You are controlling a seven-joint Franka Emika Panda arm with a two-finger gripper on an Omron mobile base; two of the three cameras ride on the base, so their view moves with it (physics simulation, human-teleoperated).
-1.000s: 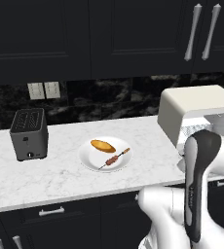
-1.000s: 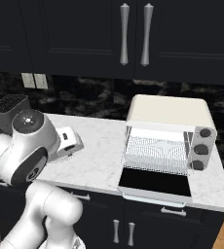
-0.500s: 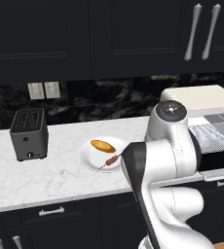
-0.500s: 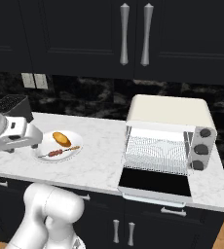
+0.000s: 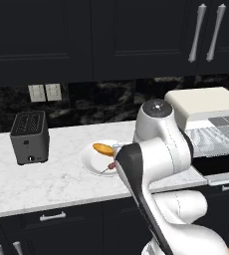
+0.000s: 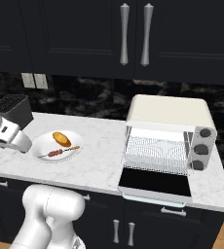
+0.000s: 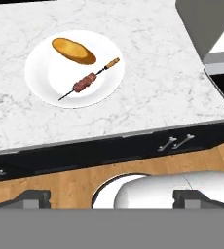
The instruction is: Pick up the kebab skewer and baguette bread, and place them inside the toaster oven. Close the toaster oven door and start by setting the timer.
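Note:
A white plate [image 7: 46, 80] on the marble counter carries the baguette bread [image 7: 74, 50] and the kebab skewer [image 7: 89, 80], a thin stick with reddish-brown meat. My gripper [image 7: 115, 198] hovers high over the counter's front edge, looking down at the plate, open, with its fingertips [image 7: 33, 198] wide apart and nothing between them. The plate [image 6: 38, 153], baguette [image 6: 61, 139] and skewer [image 6: 60, 152] lie left of the cream toaster oven [image 6: 170, 109]. The toaster oven door [image 6: 155, 181] hangs open and flat, baring the wire rack [image 6: 157, 154].
A small dark grey slot toaster [image 5: 29, 137] stands at the counter's left. Black cabinets with silver handles [image 6: 124, 34] hang above. The oven's knobs [image 6: 201, 148] sit on its right front. My white arm [image 5: 156, 154] covers part of the plate [image 5: 92, 160] in the left base view.
The arm has swung from the oven side leftward to a spot near the plate. The gripper stayed open. Plate, food and oven have not moved.

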